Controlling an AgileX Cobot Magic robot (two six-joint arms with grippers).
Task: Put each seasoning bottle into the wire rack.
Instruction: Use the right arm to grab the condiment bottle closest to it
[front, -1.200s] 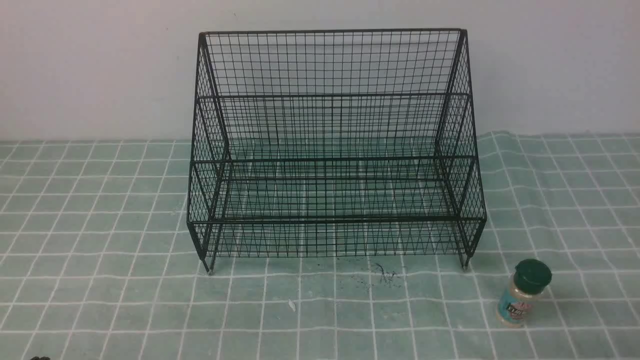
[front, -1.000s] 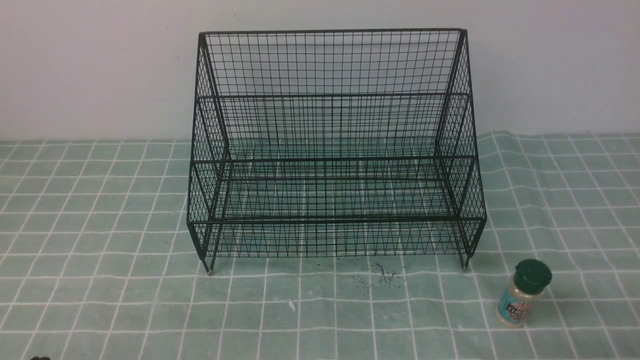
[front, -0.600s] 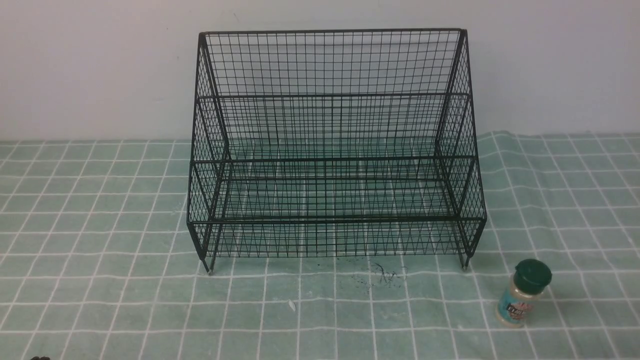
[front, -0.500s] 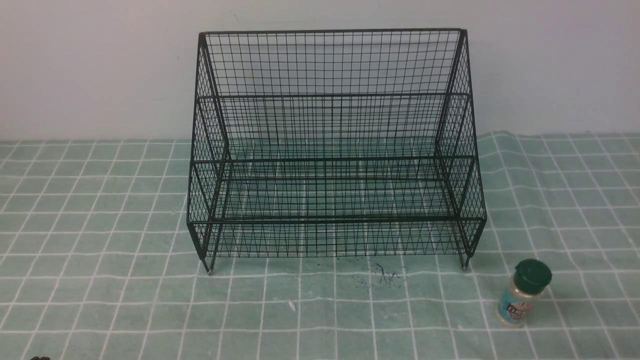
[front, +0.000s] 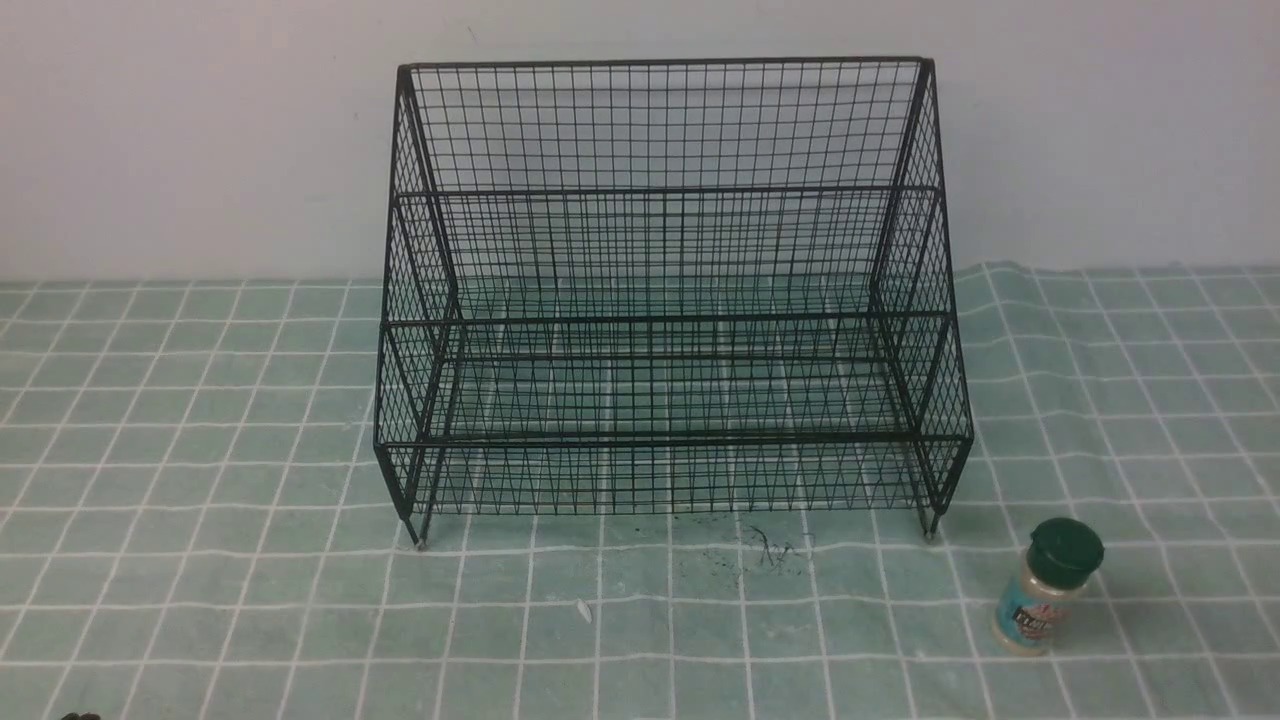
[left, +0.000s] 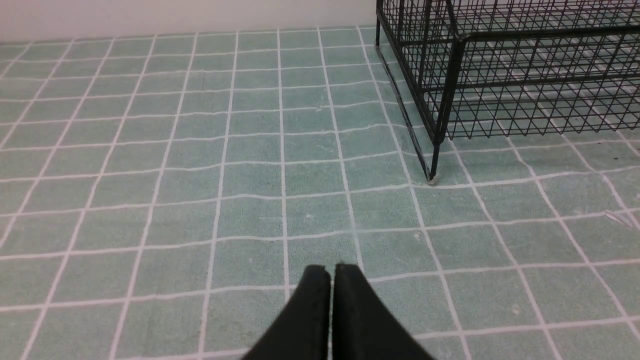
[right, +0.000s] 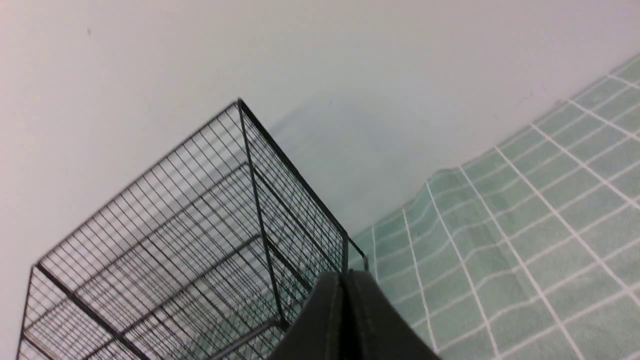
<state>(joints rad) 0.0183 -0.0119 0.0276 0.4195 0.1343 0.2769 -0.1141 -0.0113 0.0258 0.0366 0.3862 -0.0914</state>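
Black wire rack (front: 660, 437), one; seasoning bottle (front: 1045, 590), one, standing beside it; left and right jaws closed

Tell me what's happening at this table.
Nothing is being handled at this moment. The seasoning bottle stands upright on the green checked cloth, just outside the wire rack, off its front right leg. No bottle shows on the rack's tiers. The left hand is shut and holds nothing, facing the rack's front left leg over the cloth. The right hand is also shut and empty, aimed toward the rack's upper corner. The placing has not yet begun.
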